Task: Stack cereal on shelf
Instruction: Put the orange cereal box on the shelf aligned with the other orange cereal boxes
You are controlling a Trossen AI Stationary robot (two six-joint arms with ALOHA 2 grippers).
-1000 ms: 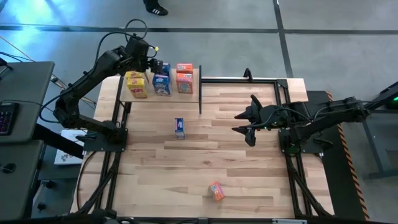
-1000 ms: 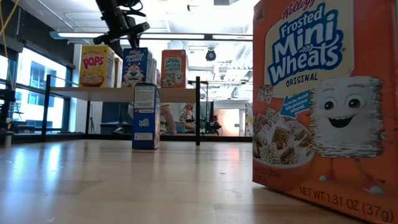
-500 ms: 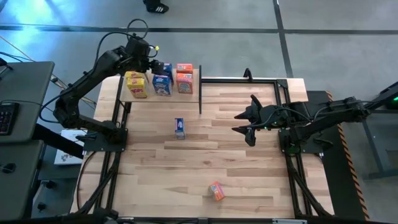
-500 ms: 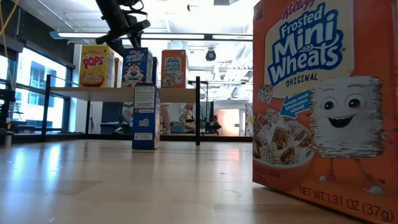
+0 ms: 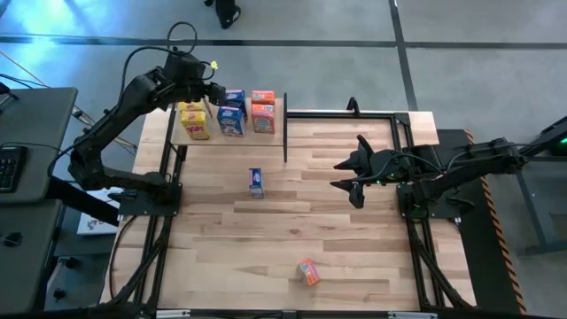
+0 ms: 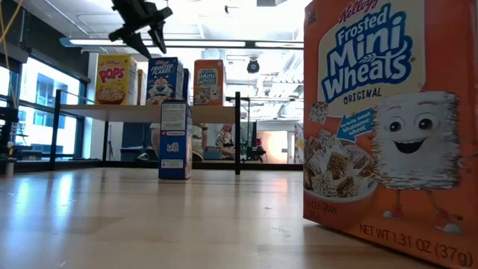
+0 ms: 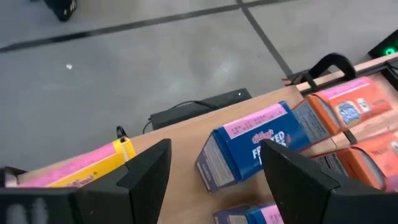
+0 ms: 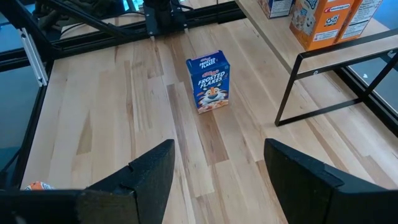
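Two cereal boxes stand off the shelf (image 5: pixel 232 135): one blue (image 5: pixel 256 182), one orange (image 5: pixel 308 272).

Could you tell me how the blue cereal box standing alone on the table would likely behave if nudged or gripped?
The blue cereal box stands upright on a narrow base, so it probably tips easily. Being thin cardboard, it likely dents under a hard squeeze.

The left gripper (image 6: pixel 142 30) hangs high up with its jaws apart and nothing in them. Just below the jaws, a yellow box (image 6: pixel 116 78), a blue box (image 6: pixel 164 79) and an orange box (image 6: pixel 209 82) stand on the shelf (image 6: pixel 89 109). Lower down, another blue box (image 6: pixel 175 140) stands on the surface (image 6: pixel 149 217). A big orange box (image 6: pixel 388 119) stands far off to the side, very close up.
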